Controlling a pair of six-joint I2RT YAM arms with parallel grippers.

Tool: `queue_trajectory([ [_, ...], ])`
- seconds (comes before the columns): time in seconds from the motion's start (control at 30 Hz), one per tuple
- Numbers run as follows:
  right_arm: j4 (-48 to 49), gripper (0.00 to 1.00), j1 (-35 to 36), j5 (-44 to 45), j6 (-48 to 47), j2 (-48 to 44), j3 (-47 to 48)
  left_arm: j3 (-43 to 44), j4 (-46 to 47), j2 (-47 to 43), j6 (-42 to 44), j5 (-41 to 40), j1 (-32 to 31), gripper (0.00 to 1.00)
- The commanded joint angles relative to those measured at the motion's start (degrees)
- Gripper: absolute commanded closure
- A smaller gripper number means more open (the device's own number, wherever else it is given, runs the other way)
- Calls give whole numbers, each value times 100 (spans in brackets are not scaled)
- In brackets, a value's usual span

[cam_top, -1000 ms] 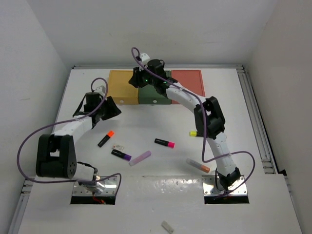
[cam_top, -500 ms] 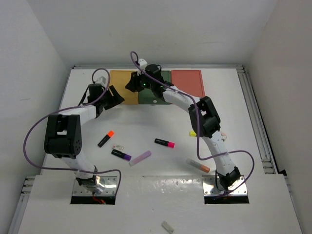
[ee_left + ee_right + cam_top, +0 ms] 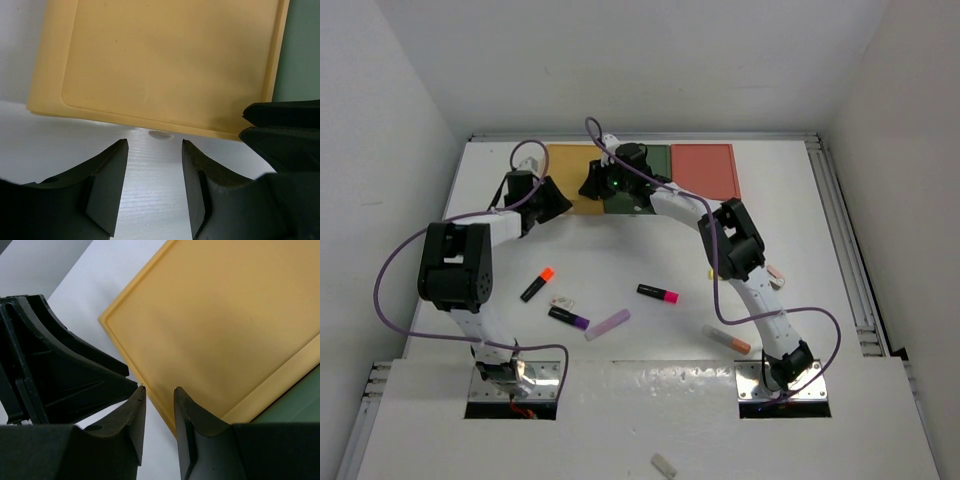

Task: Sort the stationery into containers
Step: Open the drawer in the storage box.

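Left wrist view pretty much explains the setup: the left gripper [image 3: 154, 145] has its jaws apart with nothing in them, lined up on the small white knob [image 3: 161, 134] of the mustard yellow box [image 3: 170, 60]. My guess is it's there to pinch that knob and pull the drawer out. The right gripper [image 3: 158, 394] hangs over the same box's front edge, just beside the left one. Its jaws are only slightly parted and empty as far as I can see, and it may be there to hold the box steady. None of the stationery is sorted yet: the orange-capped marker [image 3: 536, 284], purple-capped marker [image 3: 568, 318], lilac stick [image 3: 607, 324], pink-capped marker [image 3: 658, 293] and clear tube [image 3: 726, 339] lie loose on the white table [image 3: 820, 230], well apart from the boxes. The dark green box [image 3: 300, 50] and salmon red box [image 3: 705, 165] sit in a row with the yellow one along the far edge. Plain white walls [image 3: 620, 60] close it all in.
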Motion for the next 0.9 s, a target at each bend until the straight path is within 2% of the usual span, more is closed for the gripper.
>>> queue_trajectory([
  [0.0, 189, 72, 36, -124, 42, -47, 99, 219, 246, 67, -66, -107, -74, 47],
  [0.43, 92, 75, 36, -159, 59, 23, 47, 342, 378, 296, -189, -151, -189, 48],
  [0.63, 75, 76, 44, -230, 156, 32, 38, 465, 343, 358, -206, -230, -224, 58],
  [0.87, 48, 76, 62, -274, 173, 23, 38, 492, 299, 375, -233, -239, -268, 62],
])
